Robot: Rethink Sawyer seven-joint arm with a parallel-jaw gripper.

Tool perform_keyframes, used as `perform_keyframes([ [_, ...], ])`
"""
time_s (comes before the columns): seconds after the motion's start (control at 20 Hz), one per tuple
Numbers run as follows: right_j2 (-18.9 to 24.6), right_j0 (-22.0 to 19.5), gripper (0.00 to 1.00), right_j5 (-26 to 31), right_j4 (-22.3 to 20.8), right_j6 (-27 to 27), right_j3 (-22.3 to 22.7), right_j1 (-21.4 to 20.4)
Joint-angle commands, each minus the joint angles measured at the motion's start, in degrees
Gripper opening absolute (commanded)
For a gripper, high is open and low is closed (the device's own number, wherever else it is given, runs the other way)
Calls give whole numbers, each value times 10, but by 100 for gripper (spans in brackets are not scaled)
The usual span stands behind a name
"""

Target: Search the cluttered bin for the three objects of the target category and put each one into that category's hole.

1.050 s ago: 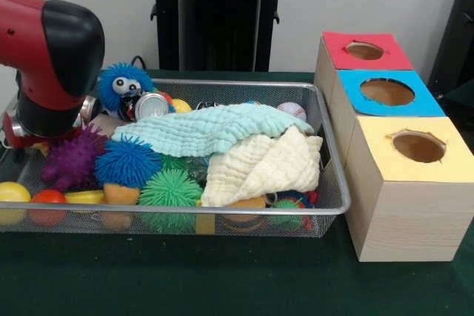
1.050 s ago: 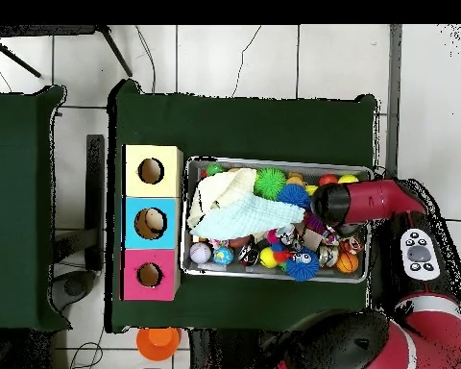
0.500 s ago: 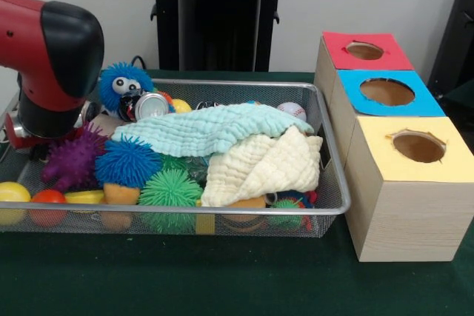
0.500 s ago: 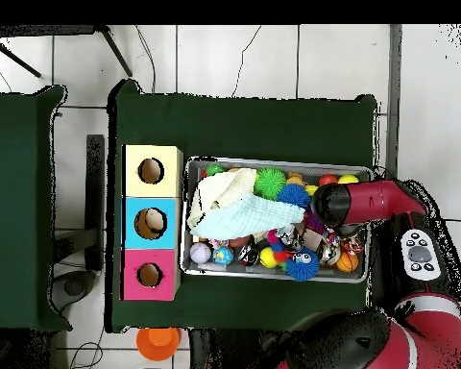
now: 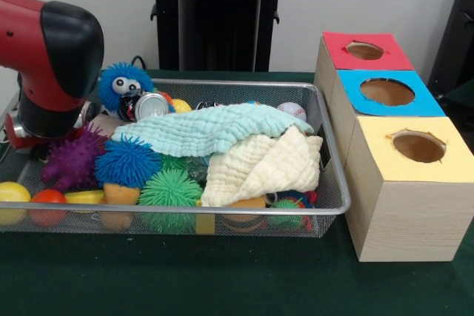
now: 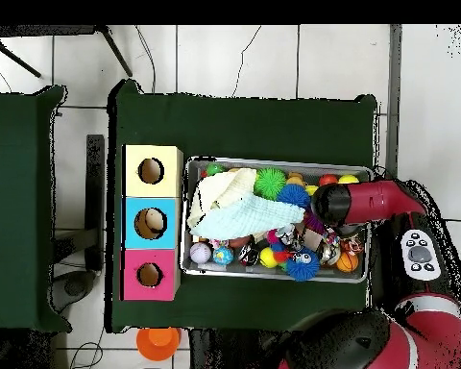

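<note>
A wire mesh bin (image 5: 335, 183) (image 6: 273, 161) holds a heap of toys. In it lie a blue spiky ball with eyes (image 5: 122, 85), a purple spiky ball (image 5: 72, 159), a blue spiky ball (image 5: 127, 162) and a green one (image 5: 170, 189). A light blue cloth (image 5: 207, 129) (image 6: 249, 216) and a cream cloth (image 5: 263, 168) cover the middle. Beside the bin stand three wooden boxes with holes: red (image 5: 366, 51), blue (image 5: 387, 92) and yellow (image 5: 418, 146). My red and black arm (image 5: 52, 57) (image 6: 354, 202) reaches down into the bin's left end, just behind the purple ball. The gripper (image 5: 18, 135) is mostly hidden there.
A metal can (image 5: 152, 105), a baseball (image 5: 291, 111), a yellow ball (image 5: 13, 194) and a red ball (image 5: 48, 197) also lie in the bin. A black pedestal (image 5: 218, 12) stands behind it. In the overhead view an orange object (image 6: 157, 339) sits on the floor.
Over the first half second the arm hardly moved at the bin's end and the gripper stayed at the same height. Since then nothing has moved.
</note>
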Motion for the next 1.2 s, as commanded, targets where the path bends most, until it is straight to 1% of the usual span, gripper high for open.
perform_keyframes([
  [0.05,28,-10,0,-24,18,-65,87,-4],
  [0.1,30,-12,0,-31,21,-64,99,-18],
  [0.2,30,-13,0,-29,26,-73,125,-48],
  [0.35,27,-8,0,-31,30,-70,159,-88],
  [0.45,25,-4,0,-33,29,-62,171,-103],
  [0.65,31,3,0,-36,30,-51,173,-108],
  [0.85,34,4,0,-48,23,-45,167,-99],
  [1.0,38,9,0,-44,24,-42,155,-93],
  [1.2,46,8,0,-50,33,-42,163,-106],
])
